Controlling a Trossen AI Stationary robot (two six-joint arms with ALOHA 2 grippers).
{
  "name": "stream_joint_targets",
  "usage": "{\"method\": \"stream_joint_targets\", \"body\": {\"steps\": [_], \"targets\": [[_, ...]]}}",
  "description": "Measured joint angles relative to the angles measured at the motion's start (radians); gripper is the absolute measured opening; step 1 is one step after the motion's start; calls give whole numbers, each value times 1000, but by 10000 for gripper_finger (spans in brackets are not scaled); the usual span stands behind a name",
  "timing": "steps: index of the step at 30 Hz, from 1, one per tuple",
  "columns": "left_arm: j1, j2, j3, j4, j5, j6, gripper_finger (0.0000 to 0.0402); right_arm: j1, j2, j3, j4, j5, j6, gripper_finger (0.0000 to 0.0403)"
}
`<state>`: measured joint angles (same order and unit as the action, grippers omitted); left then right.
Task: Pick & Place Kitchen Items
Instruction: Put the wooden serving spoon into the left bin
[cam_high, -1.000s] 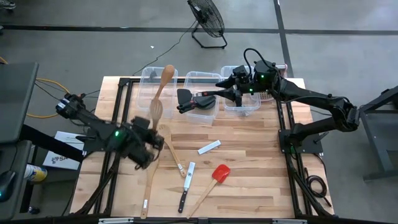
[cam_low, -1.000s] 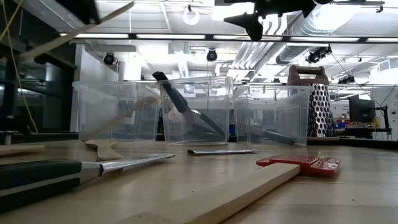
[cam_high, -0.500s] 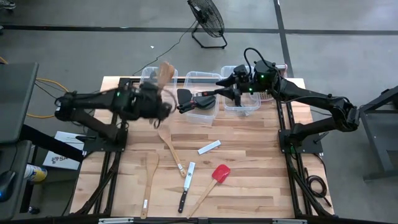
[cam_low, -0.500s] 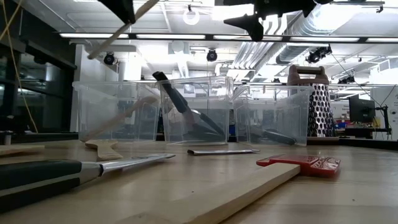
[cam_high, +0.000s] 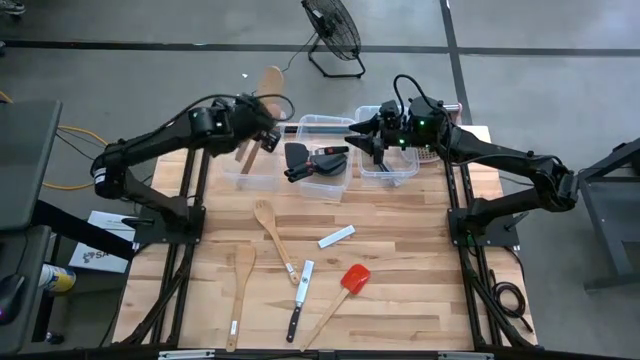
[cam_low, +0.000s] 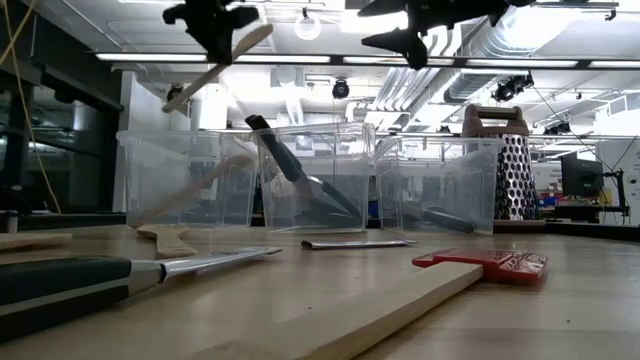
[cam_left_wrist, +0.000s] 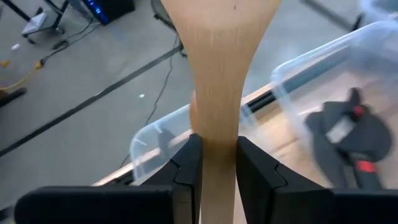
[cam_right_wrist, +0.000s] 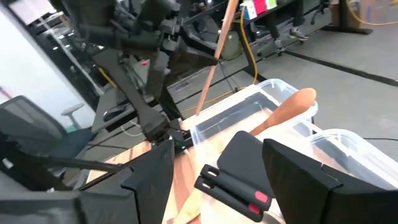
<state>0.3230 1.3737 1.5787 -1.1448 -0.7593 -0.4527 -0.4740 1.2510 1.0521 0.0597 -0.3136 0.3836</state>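
The left gripper (cam_high: 252, 128) has moved a long way. One second ago it was well above the left part of the bench (cam_high: 400, 270), near the middle of the left edge. Then it swung toward the far side, and now it is above the far left corner, over the left clear bin (cam_high: 250, 160). It carried the wooden spoon (cam_high: 262, 98) all this way, clamped on the handle. The spoon's bowl, which before pointed at the bins from over the bench, now sticks out past the far edge, above the floor. In the low view the spoon (cam_low: 215, 68) now hangs a little lower in the picture and more to the right, over the left bin (cam_low: 180, 180).
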Motion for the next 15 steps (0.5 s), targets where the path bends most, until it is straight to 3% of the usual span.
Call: {"method": "stream_joint_targets", "body": {"steps": [6,15], "targets": [[89,34,-46,44,44,56,65,0,0,0,-1,38,12,235],[190,36,-259,247,127,57,65,0,0,0,-1,53,16,235]]}}
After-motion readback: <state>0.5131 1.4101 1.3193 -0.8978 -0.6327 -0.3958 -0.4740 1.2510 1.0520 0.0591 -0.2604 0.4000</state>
